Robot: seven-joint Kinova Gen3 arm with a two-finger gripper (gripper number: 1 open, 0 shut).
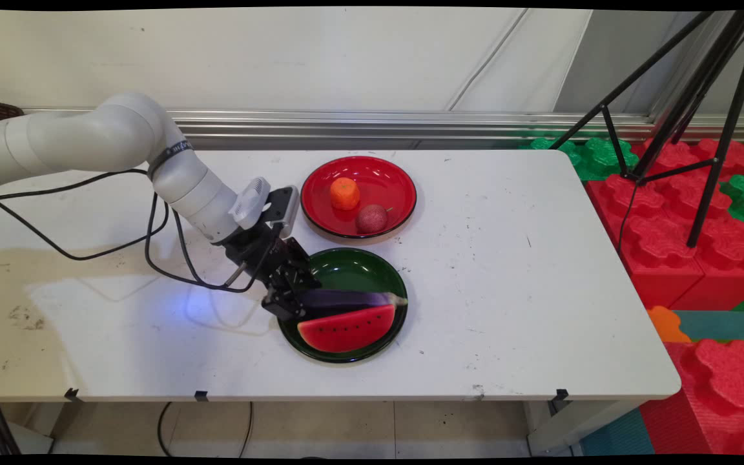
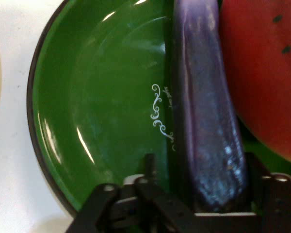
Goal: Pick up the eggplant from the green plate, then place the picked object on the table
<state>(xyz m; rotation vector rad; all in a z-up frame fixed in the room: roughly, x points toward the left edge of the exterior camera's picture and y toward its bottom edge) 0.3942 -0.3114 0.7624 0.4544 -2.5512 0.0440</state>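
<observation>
Eggplant [image 1: 352,299] — long, dark purple, it lies across the green plate [image 1: 359,268], its blunt end at the plate's left rim and its stem end reaching the right rim. The hand [image 1: 287,309] comes in from the left at that blunt end, low over the plate's edge. In the hand view the eggplant [image 2: 208,121] runs up from between the two fingers [image 2: 150,170], one on each side of it and close against its skin; the hand [image 2: 203,194] appears clenched on the eggplant, which rests in the plate.

The white arm [image 1: 107,142] reaches from the left edge over the tabletop [image 1: 507,278], with black cables [image 1: 113,252] looping beneath it. The green plate [image 2: 102,97] stands near the tabletop's front, about midway along it. Just in front of the eggplant, touching it, a watermelon slice [image 1: 348,328] lies in the same plate with its red face up and its curved rind toward the near rim; in the hand view the slice [image 2: 266,73] sits to the right of the eggplant.

Behind the green plate, just beside it, stands a red plate [image 1: 385,177]. It holds an orange [image 1: 344,193] on its left and a dark red round fruit [image 1: 371,219] nearer the front — the two are apart.

Right of the tabletop, red and green foam blocks [image 1: 656,239] cover the floor, and a black tripod [image 1: 688,110] stands on them.
</observation>
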